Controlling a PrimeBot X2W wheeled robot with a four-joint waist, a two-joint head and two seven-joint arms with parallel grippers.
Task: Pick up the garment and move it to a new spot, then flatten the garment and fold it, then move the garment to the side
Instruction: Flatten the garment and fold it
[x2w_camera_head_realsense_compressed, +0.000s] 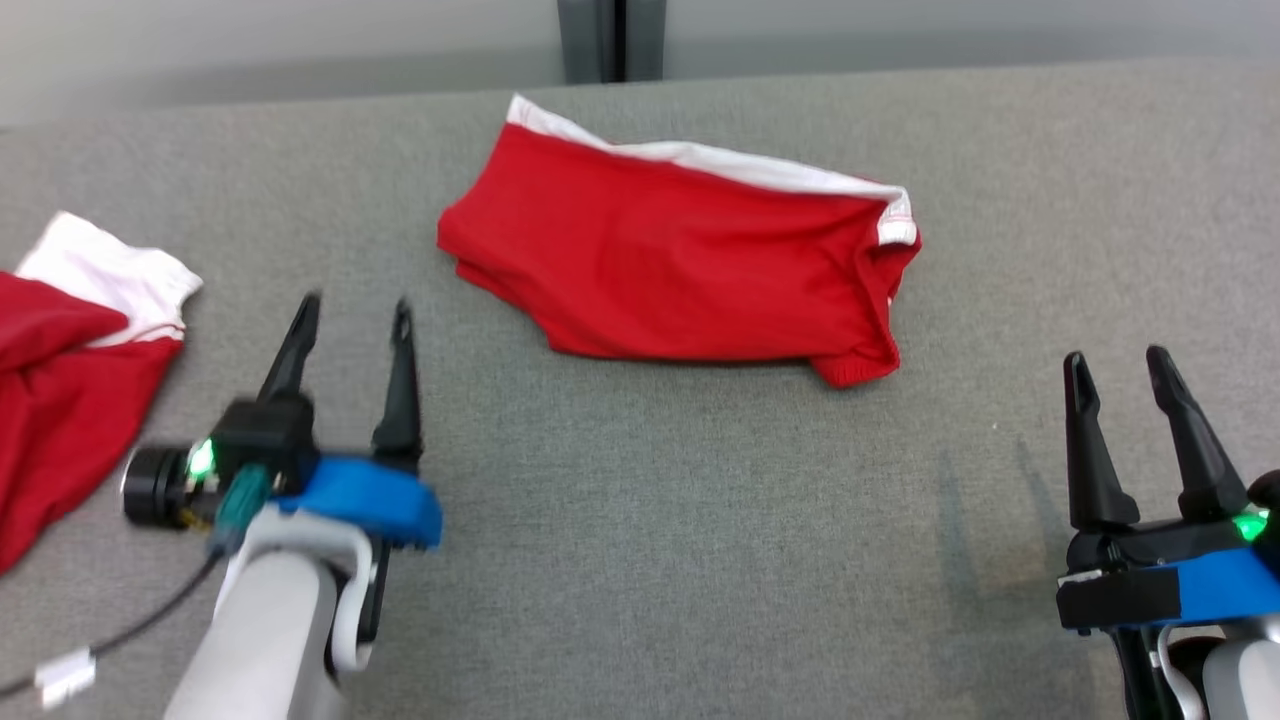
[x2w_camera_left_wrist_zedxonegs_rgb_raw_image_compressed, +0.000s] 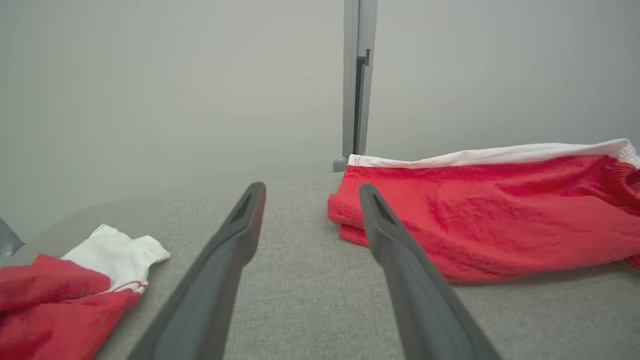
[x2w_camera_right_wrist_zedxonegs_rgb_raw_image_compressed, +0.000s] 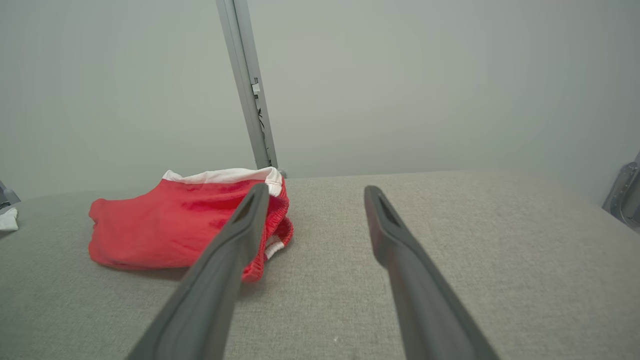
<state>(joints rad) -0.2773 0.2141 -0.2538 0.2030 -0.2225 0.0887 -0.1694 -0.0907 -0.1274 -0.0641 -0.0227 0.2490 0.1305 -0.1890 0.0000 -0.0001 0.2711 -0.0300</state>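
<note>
Hovering open and empty, left gripper (x2w_camera_head_realsense_compressed: 356, 303) and right gripper (x2w_camera_head_realsense_compressed: 1117, 356) face the red garment (x2w_camera_head_realsense_compressed: 680, 260). A shallow pinch may lift only its top layer.

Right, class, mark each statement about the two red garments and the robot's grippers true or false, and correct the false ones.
1. The left gripper holds the middle garment. False: it is open, empty and apart from it.
2. A second garment lies on the table's left side. True.
3. The right gripper is shut. False: it is open.
4. The middle garment has a white band along its far edge. True.
</note>
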